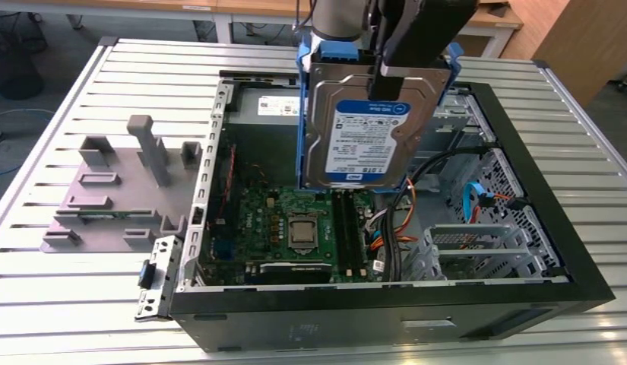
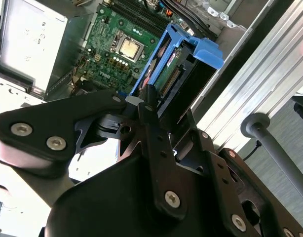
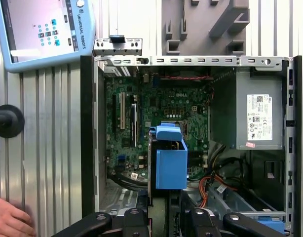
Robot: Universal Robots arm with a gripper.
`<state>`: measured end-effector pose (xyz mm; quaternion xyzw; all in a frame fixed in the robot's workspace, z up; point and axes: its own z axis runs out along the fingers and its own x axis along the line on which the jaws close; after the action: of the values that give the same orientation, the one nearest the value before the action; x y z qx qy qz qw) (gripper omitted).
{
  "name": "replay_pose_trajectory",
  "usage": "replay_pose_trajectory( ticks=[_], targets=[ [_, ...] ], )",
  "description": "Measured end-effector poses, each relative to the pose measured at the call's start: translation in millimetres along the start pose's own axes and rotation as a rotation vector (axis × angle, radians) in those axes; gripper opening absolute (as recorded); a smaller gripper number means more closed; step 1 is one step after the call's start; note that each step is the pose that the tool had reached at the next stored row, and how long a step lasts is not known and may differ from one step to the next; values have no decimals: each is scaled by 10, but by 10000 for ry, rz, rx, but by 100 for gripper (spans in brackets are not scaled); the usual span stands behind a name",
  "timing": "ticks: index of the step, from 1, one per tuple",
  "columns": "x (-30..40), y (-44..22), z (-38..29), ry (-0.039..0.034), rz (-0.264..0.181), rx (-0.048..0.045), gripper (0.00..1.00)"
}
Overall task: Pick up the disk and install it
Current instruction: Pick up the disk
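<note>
The disk (image 1: 366, 129) is a silver hard drive with a white-and-blue label in a blue plastic carrier. It hangs upright above the open computer case (image 1: 394, 319), over the motherboard (image 1: 292, 220). My gripper (image 1: 391, 82) is shut on the disk's upper end, one black finger lying across its labelled face. In the second wrist view the disk (image 2: 177, 61) sticks out edge-on beyond my gripper (image 2: 150, 101). In the first wrist view the blue carrier of the disk (image 3: 170, 160) hides part of the motherboard below, with my gripper (image 3: 164, 217) at the picture's edge.
Inside the case are a grey power supply (image 3: 257, 113), a metal drive cage (image 1: 476, 243) and loose cables (image 1: 410, 205). A grey plastic fixture (image 1: 121, 190) stands on the slatted table at the exterior view's left. A teach pendant (image 3: 43, 29) and a person's hand (image 3: 11, 219) lie beside the case.
</note>
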<state>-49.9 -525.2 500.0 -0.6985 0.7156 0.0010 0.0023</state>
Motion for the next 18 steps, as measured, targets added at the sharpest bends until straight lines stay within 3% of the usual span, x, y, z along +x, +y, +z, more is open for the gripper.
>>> replay_pose_trajectory(
  ticks=[8, 18],
  targets=[
    [-2, -104, 0, 0, 0, 0, 35],
    [-3, -126, 1, -1, -1, 0, 35]
  ],
)
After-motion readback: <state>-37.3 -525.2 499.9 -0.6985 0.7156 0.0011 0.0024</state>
